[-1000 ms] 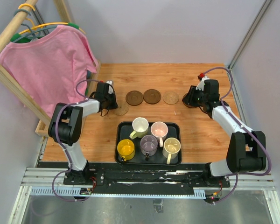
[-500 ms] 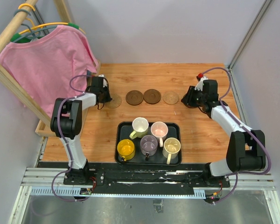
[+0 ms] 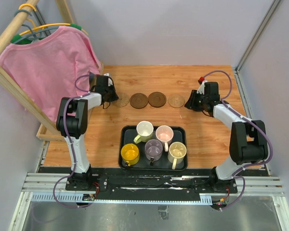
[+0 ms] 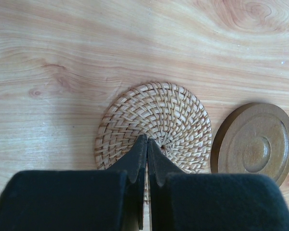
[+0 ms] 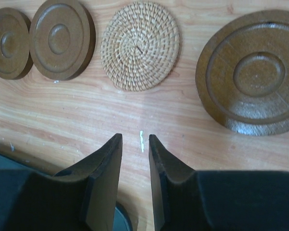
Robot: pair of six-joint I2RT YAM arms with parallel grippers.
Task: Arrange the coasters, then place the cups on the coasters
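Five coasters lie in a row at the back. A woven coaster (image 3: 122, 100) (image 4: 154, 122) is at the left end, and the tips of my left gripper (image 3: 114, 98) (image 4: 147, 139) rest shut on its top. Two dark brown coasters (image 3: 138, 100) (image 3: 157, 99) and a second woven coaster (image 3: 176, 101) (image 5: 140, 45) follow. My right gripper (image 3: 190, 102) (image 5: 135, 137) is open over bare wood, with a third brown coaster (image 5: 250, 91) beside it. The cups stand in the black tray (image 3: 180, 132): cream-white (image 3: 145, 129), pink (image 3: 164, 133), bright yellow (image 3: 130, 153), purple (image 3: 153, 149) and pale cream (image 3: 177, 151).
A pink shirt (image 3: 48, 67) hangs on a wooden rack along the table's left side, with the rack's base (image 3: 44, 131) by the left arm. Grey walls close the back and right. A metal post (image 3: 257, 33) stands at the back right corner.
My left gripper has slid the woven coaster back and right into line with the row. My right gripper has shifted a little left and its jaws have narrowed slightly.
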